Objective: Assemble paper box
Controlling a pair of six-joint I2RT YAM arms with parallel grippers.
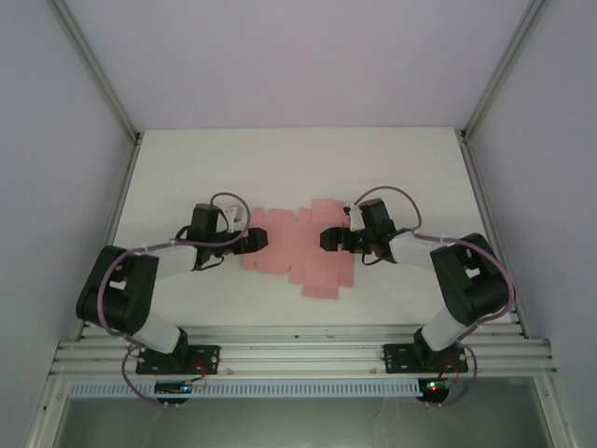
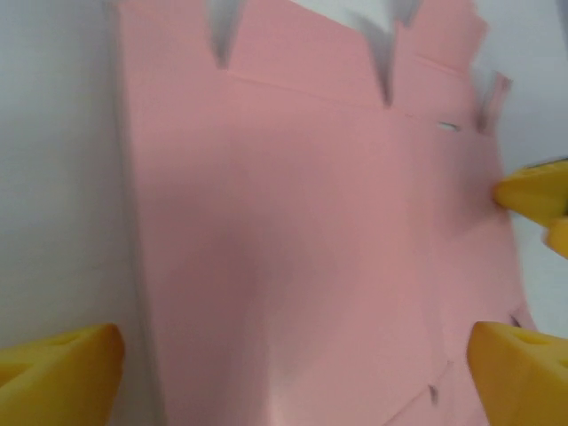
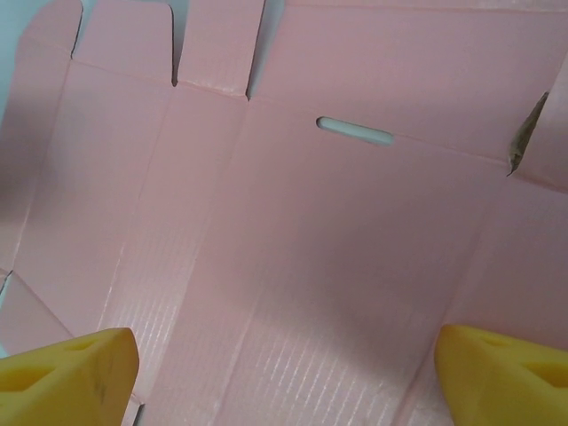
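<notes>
Progress on this one looks close to zero: the paper box (image 1: pixel 298 254) is a flat pink many-flapped cutout lying on the white worktop (image 1: pixel 187 168) around the middle of the top view, with no panel stood up that I can see. The left hand (image 1: pixel 257 241) sits at the sheet's left edge and the right hand (image 1: pixel 328 239) is over its right-centre part, and the two point at each other. Both are spread apart. In each wrist view the yellow fingertips (image 3: pixel 67 373) sit in the bottom corners with bare card between them, so nothing is clamped. My guess is we're at the first fold. One hand would need to pin a panel while the other comes in low to get under a flap edge, which is fiddly with thin card lying flat. The left wrist view is blurry, so the creases there are mush. There's also a yellow bit at its right edge that's maybe the other hand's fingers, can't say. I also can't tell if any fingertip actually touches the card. The slot (image 3: pixel 355 131) at upper middle of the right wrist view is clear, but the flaps around it run off the frame.
</notes>
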